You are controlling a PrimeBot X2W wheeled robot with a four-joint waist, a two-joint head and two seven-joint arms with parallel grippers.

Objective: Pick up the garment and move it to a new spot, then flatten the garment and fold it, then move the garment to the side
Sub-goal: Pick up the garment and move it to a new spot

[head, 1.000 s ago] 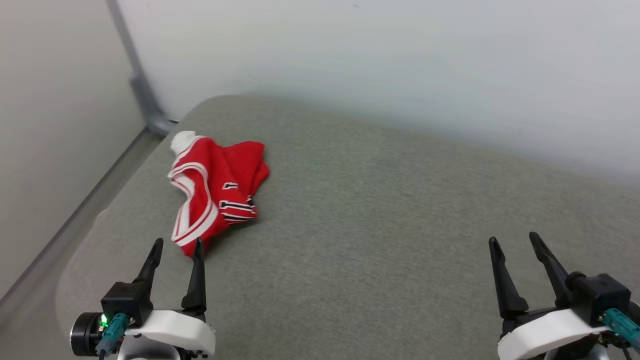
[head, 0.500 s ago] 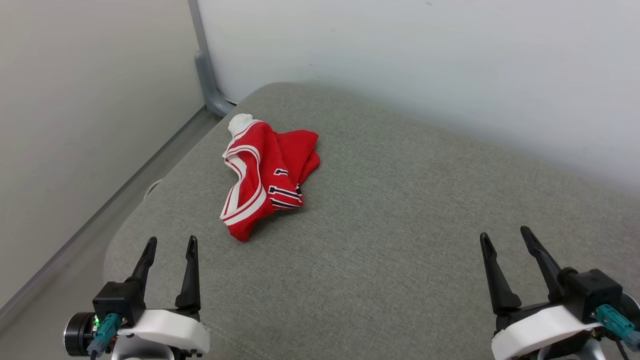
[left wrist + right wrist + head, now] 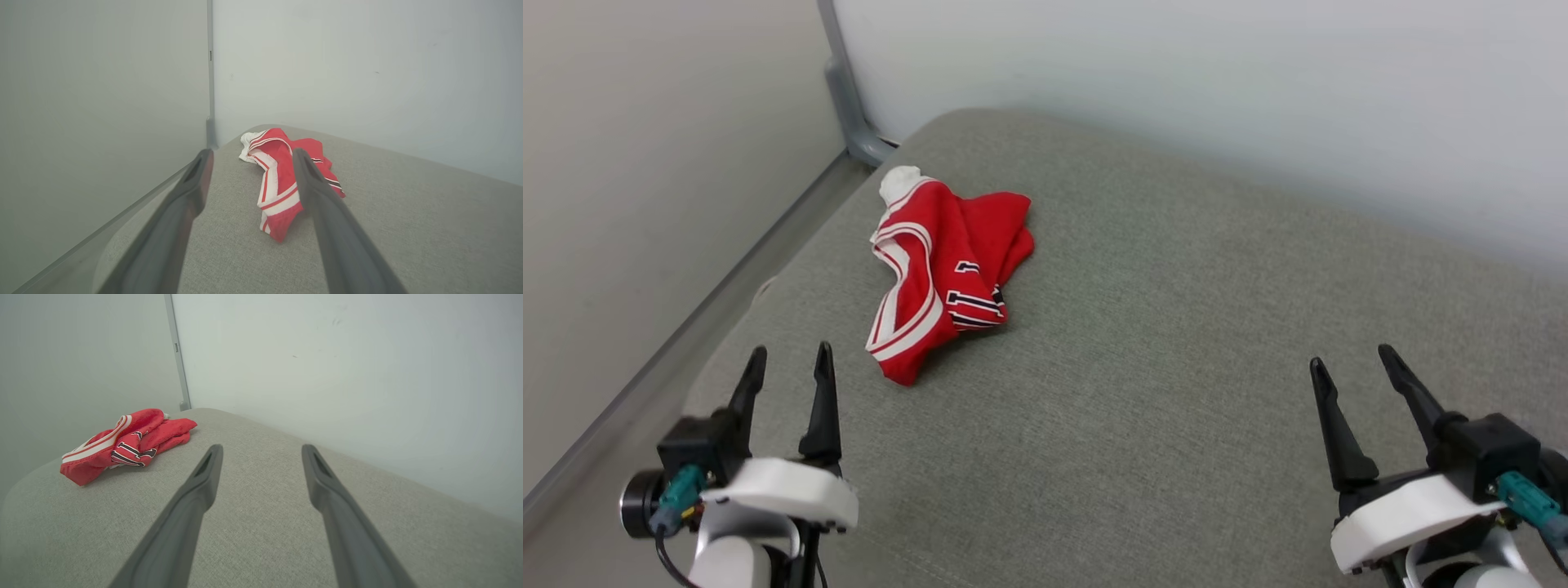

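Grey cushion (image 3: 1176, 367): crumpled garment (image 3: 931, 278), lettering (image 3: 972, 304) half hidden.

light: soft and even to me | shadow: faint, under the garment (image 3: 931, 245) | blur: I see wrist-view fingers (image 3: 327, 228) smeared

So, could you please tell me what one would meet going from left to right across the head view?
left claw → garment → right claw, with the crumpled garment lying on the grey cushion and both claws open on either side of the garment.
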